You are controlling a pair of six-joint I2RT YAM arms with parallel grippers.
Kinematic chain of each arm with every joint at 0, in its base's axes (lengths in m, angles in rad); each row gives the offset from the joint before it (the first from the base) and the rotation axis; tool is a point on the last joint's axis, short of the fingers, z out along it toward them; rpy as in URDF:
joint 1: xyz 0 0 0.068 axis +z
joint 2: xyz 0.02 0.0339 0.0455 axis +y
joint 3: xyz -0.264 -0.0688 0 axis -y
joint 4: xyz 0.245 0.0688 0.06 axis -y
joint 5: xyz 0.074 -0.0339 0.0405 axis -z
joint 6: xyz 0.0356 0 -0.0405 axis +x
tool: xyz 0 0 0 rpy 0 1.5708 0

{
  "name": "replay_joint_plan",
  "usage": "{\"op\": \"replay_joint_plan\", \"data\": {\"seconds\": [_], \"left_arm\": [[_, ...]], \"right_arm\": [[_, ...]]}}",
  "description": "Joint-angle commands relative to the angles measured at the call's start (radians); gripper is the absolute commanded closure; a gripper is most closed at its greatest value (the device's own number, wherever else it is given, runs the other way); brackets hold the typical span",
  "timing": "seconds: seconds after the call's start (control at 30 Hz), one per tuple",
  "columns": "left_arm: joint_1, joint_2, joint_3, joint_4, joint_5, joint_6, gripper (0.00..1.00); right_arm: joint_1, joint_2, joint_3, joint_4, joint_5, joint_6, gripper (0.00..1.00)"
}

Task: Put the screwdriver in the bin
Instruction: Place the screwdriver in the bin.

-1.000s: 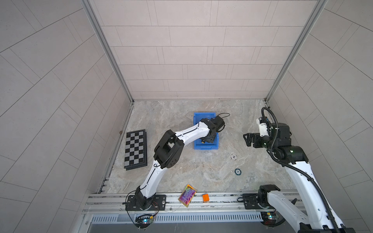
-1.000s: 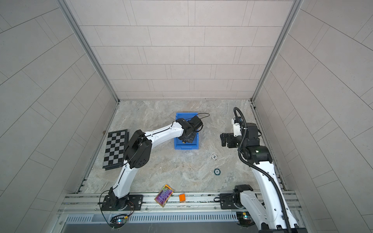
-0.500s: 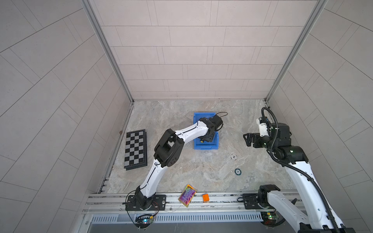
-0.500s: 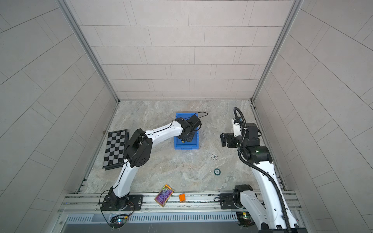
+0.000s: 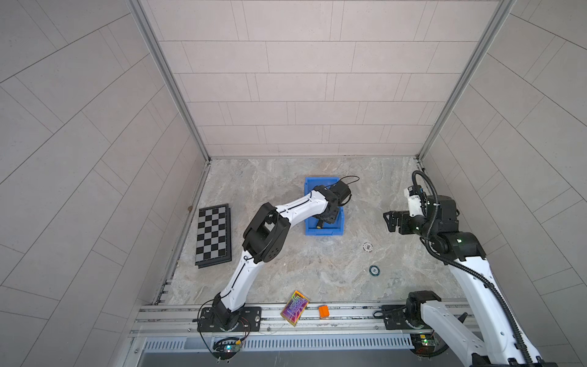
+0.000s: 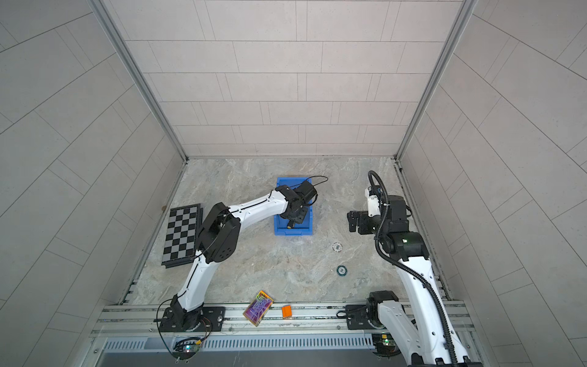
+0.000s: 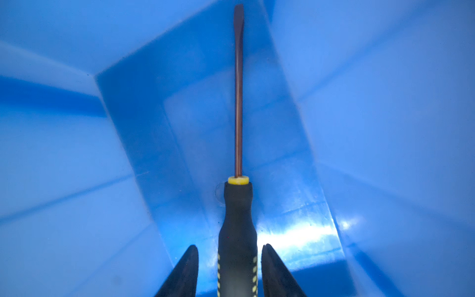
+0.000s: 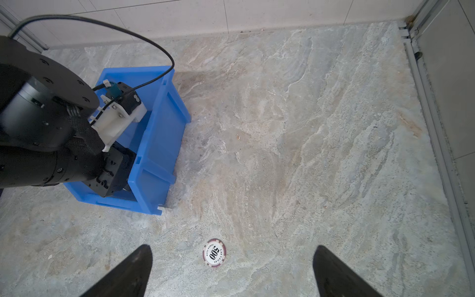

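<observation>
Left gripper sitting inside bin, jaws standing slightly apart, gripping nothing. Screwdriver resting in bin between them, shaft pointing 12 o'clock from gripper. Right gripper hanging empty, jaws spread wide, 3 o'clock from bin, well apart.

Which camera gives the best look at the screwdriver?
The left wrist view: the screwdriver fills it, shaft to handle, inside the bin. Both top views show only its yellow end; the right wrist view hides it.
</observation>
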Motion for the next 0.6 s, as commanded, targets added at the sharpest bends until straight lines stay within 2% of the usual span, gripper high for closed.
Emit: {"op": "replay_joint_plan", "data": {"seconds": [0.0,0.37,0.57], "left_arm": [[0.003,-0.049,0.047,-0.002,-0.009,0.01,0.53],[-0.001,-0.231,0.064,0.049,-0.029,0.027,0.42],[-0.001,-0.376,-0.022,0.176,-0.049,0.099,0.36]], "right_arm": [[0.001,-0.016,0.003,-0.016,0.007,0.005,0.0],[0.001,-0.011,0.02,-0.022,0.016,0.025,0.0],[0.009,0.02,0.017,0.003,0.004,0.068,0.02]]}}
